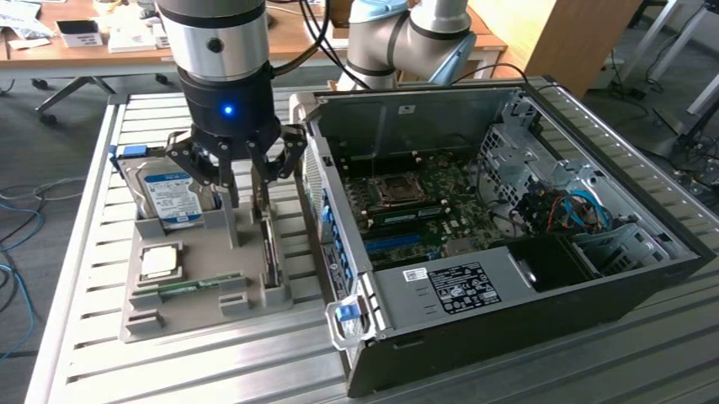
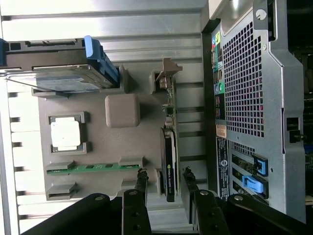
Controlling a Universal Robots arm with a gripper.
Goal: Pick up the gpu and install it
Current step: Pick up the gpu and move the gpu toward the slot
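I'm at the pick step: end effector (image 2: pixel 165 178) released, straddling the gpu (image 2: pixel 169 147), which stands on edge in its tray (image 2: pixel 100 144). Gripping calls for centred, square fingers.

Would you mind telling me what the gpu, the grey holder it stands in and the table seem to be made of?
The gpu: a glossy green circuit board, likely fibreglass, with a matte black cover, probably plastic. The grey holder: a uniform matte grey with soft-edged pockets, apparently moulded or printed plastic. The table: ribbed slats with a brushed silver sheen, probably aluminium.
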